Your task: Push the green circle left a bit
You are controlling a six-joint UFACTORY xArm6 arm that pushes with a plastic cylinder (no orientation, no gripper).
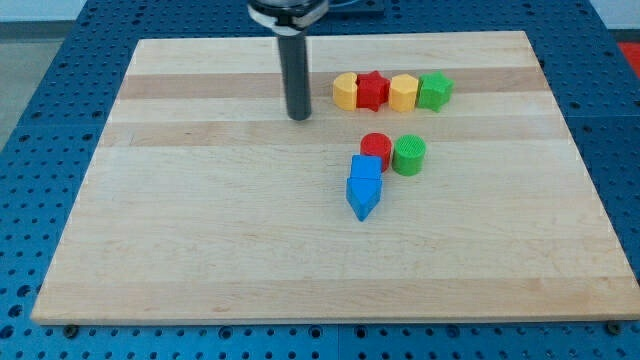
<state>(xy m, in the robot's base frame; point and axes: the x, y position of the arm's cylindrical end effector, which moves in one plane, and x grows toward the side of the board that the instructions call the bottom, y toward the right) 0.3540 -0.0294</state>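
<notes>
Camera view of the wooden table (200, 250) with the rod's lower end, my tip (299, 117), resting on the bare surface at the view's upper middle, well apart from the green circle (409, 155), which stands right of centre. The arm carries no pincer, only the rod, so there is nothing to open or close and nothing is held. The green circle touches a red circle (376, 146) on its left, and a blue block (366, 170) with a second, pointed blue block (363, 198) below it sits against the red one. A row of four lies near the top: yellow block (345, 91), red star (372, 91), yellow block (403, 92), green block (435, 91). Risks, as judged from this layout: my tip stands on the left of the target, so it must pass round to the right side; a direct path would likely strike the red circle or the row. A leftward push will probably carry the red circle along, and an off-centre contact could make the green circle slide off diagonally.
</notes>
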